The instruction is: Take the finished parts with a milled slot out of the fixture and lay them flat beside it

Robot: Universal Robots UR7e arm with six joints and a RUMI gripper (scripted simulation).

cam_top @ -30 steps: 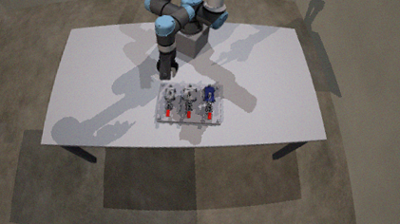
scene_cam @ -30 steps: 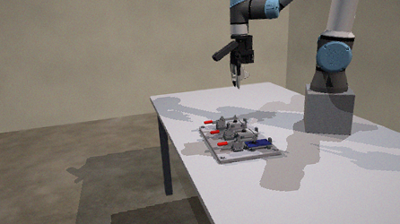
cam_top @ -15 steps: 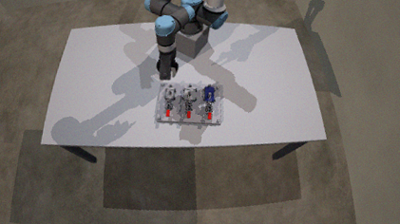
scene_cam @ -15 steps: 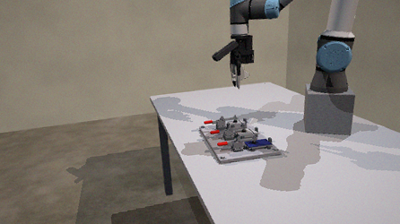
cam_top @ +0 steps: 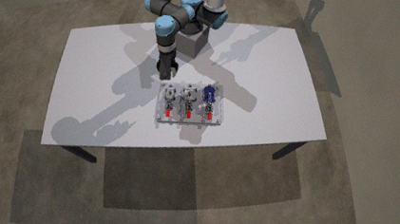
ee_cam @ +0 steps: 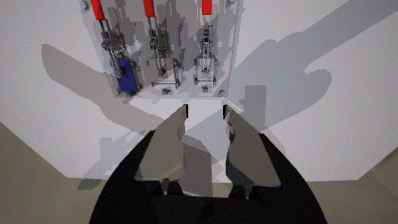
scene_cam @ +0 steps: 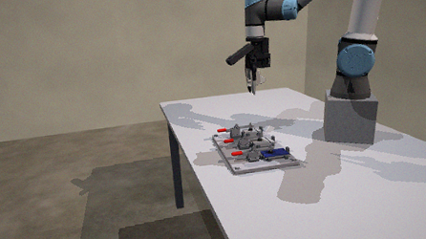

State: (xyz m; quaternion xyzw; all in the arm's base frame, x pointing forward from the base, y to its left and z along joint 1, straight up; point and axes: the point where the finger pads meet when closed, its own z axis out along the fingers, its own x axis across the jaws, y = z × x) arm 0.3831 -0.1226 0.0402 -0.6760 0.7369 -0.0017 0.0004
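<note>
The grey fixture plate (cam_top: 216,122) (scene_cam: 249,168) (ee_cam: 226,50) lies mid-table with three toggle clamps, each with a red handle (cam_top: 167,112) (ee_cam: 97,9). Two grey slotted parts sit clamped in it: one (cam_top: 169,93) (scene_cam: 252,128) (ee_cam: 205,70) in the end station nearest my gripper, and one (cam_top: 189,94) (scene_cam: 258,137) (ee_cam: 167,75) in the middle. The blue blank (cam_top: 207,93) (scene_cam: 273,152) (ee_cam: 127,75) is clamped in the other end station. My gripper (cam_top: 165,77) (scene_cam: 252,90) (ee_cam: 205,105) hangs high above the table, just behind the fixture's back edge, fingers partly apart with nothing between them.
The arm's grey pedestal (cam_top: 191,42) (scene_cam: 350,119) stands on the table behind the fixture. White table top (cam_top: 89,94) (scene_cam: 274,217) stretches to both sides of the fixture. The table's front edge runs close to the red handles.
</note>
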